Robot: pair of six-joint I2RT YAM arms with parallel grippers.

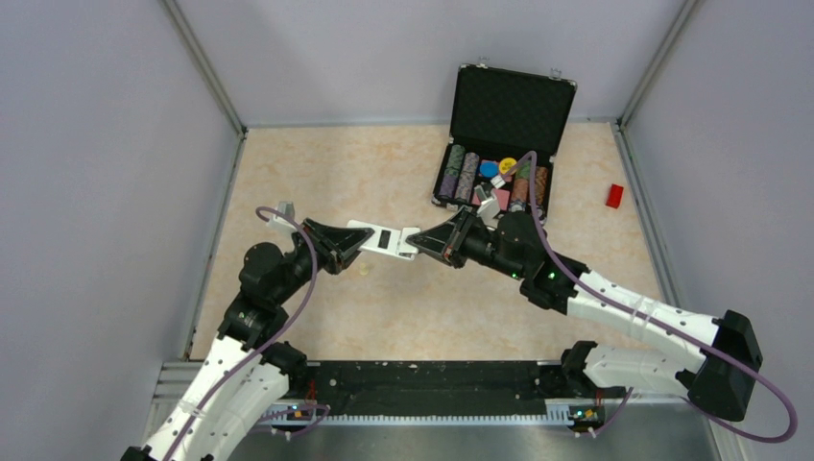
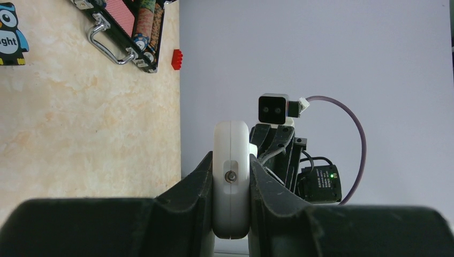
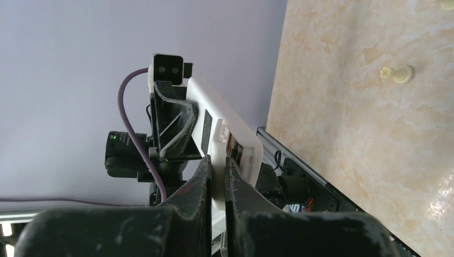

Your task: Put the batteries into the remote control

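Above the beige table (image 1: 384, 163), the remote control (image 1: 384, 240) bridges left pincer (image 1: 362, 242) and right pincer (image 1: 414, 243), each clenched on an end.

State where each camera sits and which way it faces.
Top external: above and behind the bases, facing down at the table; left gripper and right gripper grip the remote control.
Left wrist: behind its own fingers, facing the right gripper.
Right wrist: behind its own fingers, facing the left gripper.
All share the remote control.
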